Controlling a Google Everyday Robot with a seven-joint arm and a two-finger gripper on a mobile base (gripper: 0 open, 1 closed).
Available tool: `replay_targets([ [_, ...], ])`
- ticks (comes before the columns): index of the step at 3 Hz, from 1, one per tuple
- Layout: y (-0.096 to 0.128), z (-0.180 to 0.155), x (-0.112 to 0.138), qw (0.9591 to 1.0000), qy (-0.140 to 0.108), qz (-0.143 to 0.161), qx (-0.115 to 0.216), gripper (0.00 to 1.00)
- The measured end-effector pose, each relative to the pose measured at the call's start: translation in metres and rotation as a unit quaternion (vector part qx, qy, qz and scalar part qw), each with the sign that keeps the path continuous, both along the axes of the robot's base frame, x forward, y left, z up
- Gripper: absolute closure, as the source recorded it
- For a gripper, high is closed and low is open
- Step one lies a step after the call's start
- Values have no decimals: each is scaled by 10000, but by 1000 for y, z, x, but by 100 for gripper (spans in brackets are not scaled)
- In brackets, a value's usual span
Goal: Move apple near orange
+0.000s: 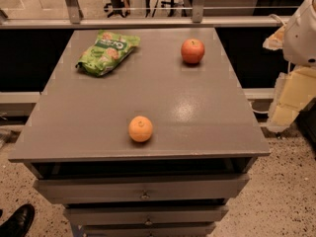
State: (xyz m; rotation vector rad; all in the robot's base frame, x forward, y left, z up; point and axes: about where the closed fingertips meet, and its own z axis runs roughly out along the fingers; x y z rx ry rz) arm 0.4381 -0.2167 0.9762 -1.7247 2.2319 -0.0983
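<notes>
The red apple sits on the grey cabinet top at the far right. The small orange sits near the front edge, a little left of centre, well apart from the apple. My arm hangs at the right edge of the camera view, off the side of the cabinet, with the pale gripper below its white housing. The gripper is far from both fruits and holds nothing that I can see.
A green snack bag lies at the far left of the top. Drawers with small knobs sit below the front edge. A rail and window run behind the cabinet. A black shoe shows on the speckled floor at bottom left.
</notes>
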Motion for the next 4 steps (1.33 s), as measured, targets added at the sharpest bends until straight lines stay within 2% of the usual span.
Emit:
replay_targets([
  [1,0,0,0,10000,-1,0,0,0],
  [2,-1,-2,14,9999,-123,-31,36,0],
  [3,-2,-8,48,9989,-353,-53,293,0],
  [4,-1,-19,101,9933,-599,-168,969,0],
])
